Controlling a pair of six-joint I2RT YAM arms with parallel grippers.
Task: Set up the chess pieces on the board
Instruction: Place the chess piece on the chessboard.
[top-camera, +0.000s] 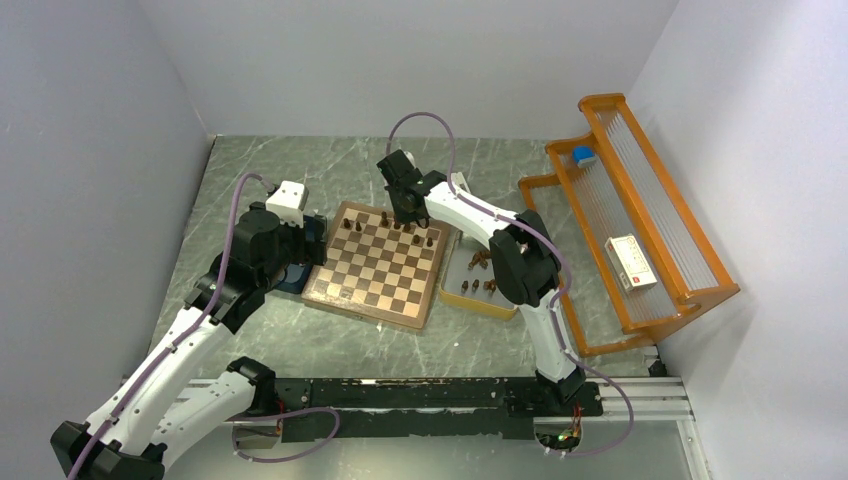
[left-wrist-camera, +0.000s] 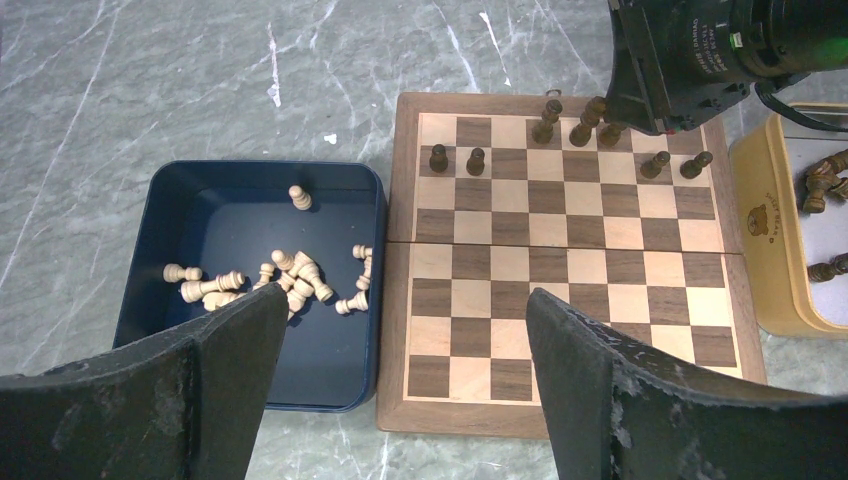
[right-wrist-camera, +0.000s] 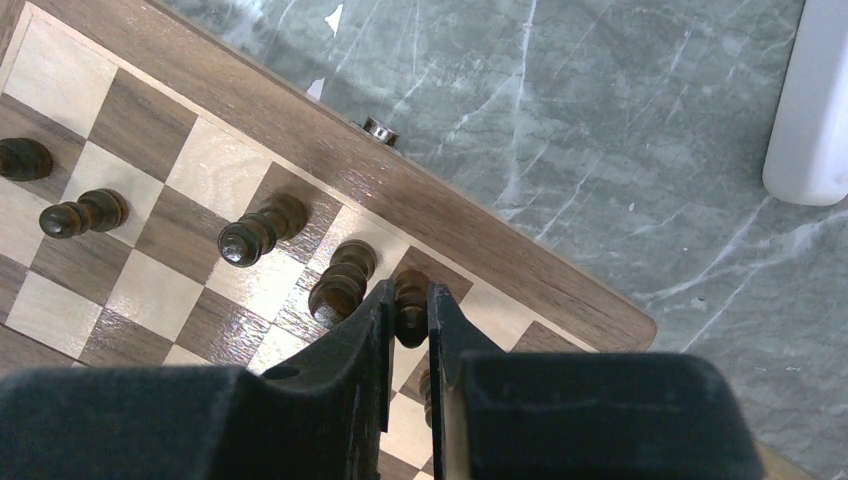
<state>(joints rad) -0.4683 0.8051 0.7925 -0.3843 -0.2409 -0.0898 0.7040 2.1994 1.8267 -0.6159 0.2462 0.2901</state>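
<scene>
Square wooden chessboard (top-camera: 378, 265), tan and dark brown chequers, reddish-brown border: lies flat on the grey-green marbled desk (top-camera: 480, 340). Tiny dark brown wooden chess pieces (left-wrist-camera: 475, 160): several upright on the chessboard's two far rows; more lie in a yellow-rimmed shallow tray (top-camera: 452, 272) just right of it. Right hand (right-wrist-camera: 411, 287): clenched on one dark piece (right-wrist-camera: 411, 312) at the far row, next to two standing pieces. Left hand (left-wrist-camera: 405, 300): released, fingers spread wide, grasping nothing, above the navy tray. Navy rectangular tray (left-wrist-camera: 345, 200), just beside the chessboard's left edge: holds pale wooden chessmen (left-wrist-camera: 290, 275), mostly toppled.
</scene>
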